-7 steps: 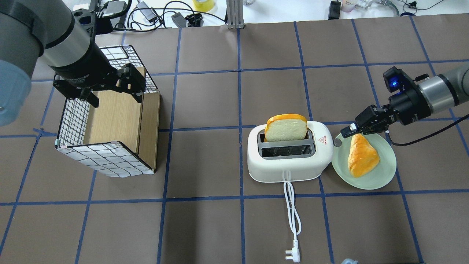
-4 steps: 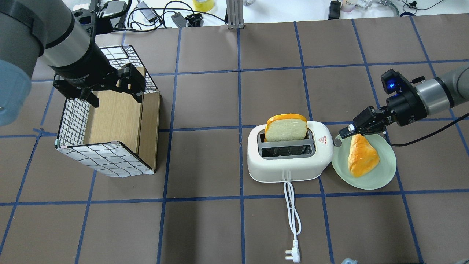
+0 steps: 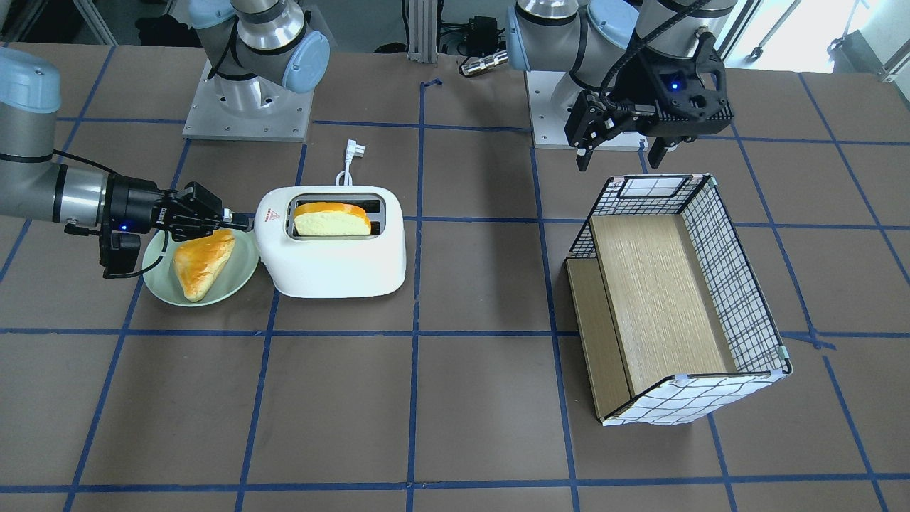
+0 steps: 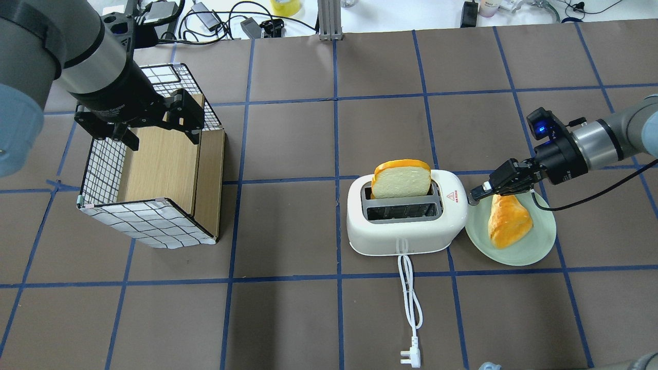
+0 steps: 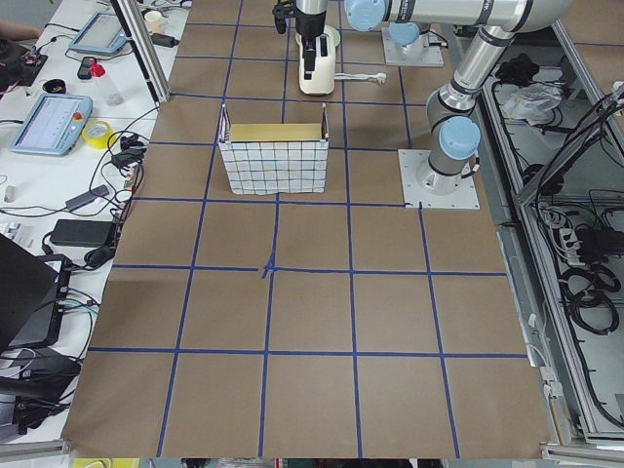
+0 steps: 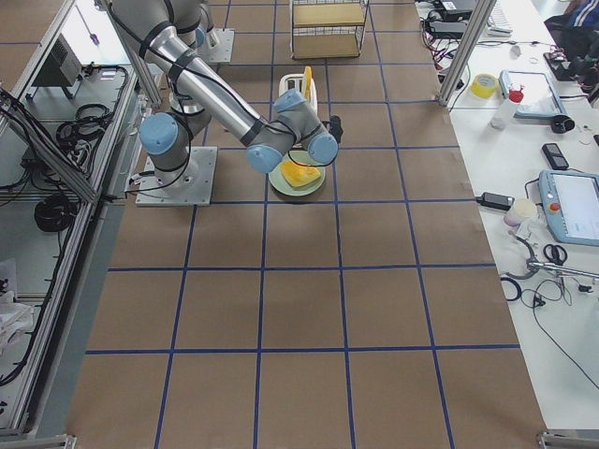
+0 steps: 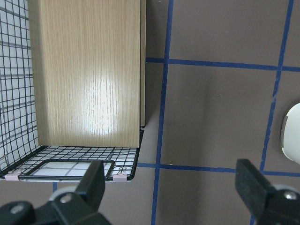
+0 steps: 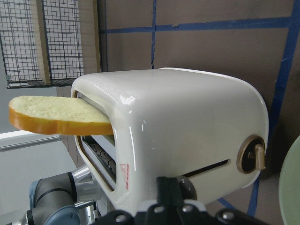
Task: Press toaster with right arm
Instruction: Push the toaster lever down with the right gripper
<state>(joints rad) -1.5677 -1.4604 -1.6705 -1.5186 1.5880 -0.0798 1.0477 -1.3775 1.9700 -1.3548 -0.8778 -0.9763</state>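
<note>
On the brown table with its blue tape grid, the white two-slot toaster stands right of centre in the overhead view, with its white cord and plug trailing toward the robot. A slice of bread stands upright in the slot farther from the robot, its upper half above the rim. The nearer slot shows only its dark wire guides.

Touching the toaster's right end sits a pale green plate holding one golden wedge of bread, which lies flat.

The right arm reaches in low over the plate's far edge. The right gripper has its fingers pinched together, empty, with the tip right at the grey button on the toaster's end. Whether it presses there cannot be told.

Well apart on the left lies the checked wire box, with light wooden boards lining its inside. The left gripper hovers above its far end, fingers spread wide and holding nothing.
</note>
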